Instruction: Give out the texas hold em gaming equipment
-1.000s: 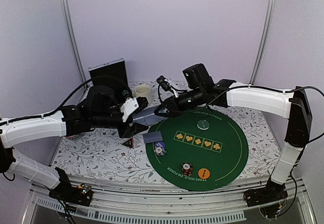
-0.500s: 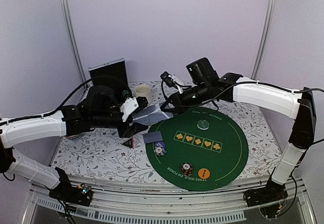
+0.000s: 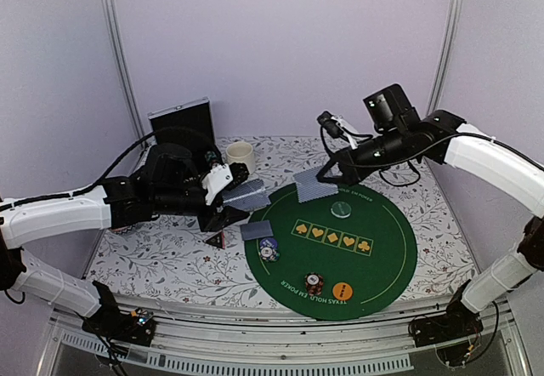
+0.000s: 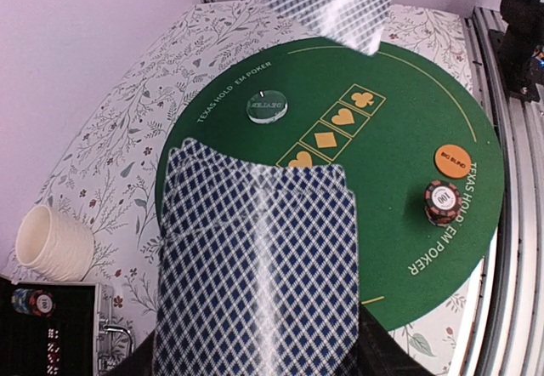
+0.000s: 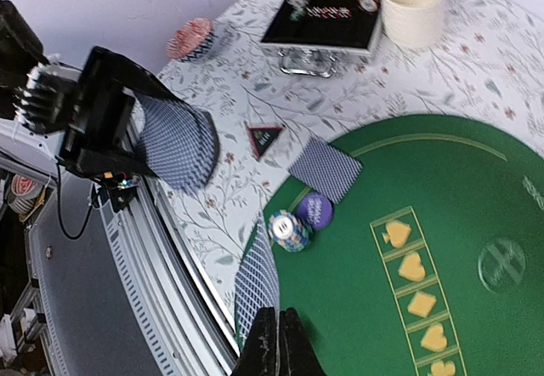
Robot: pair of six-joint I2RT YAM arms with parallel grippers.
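Note:
My left gripper, part open, holds a deck of grey-blue playing cards left of the green mat; the deck hides its jaws in the left wrist view. Above the mat's far edge, my right gripper is shut on a single card, seen edge-on as the card above its closed fingertips. On the mat lie one card, a blue-white chip stack, a dark red stack, an orange disc and a pale green chip. A black-red triangular token lies on the cloth.
The round green mat covers the middle right of the flowered table. A cream mug and an open silver-edged black case stand at the back left. A purple disc sits beside the blue-white stack.
My right gripper closed on one card at the deck and swung right and up with it, away from the left gripper. The left arm and deck stayed still.

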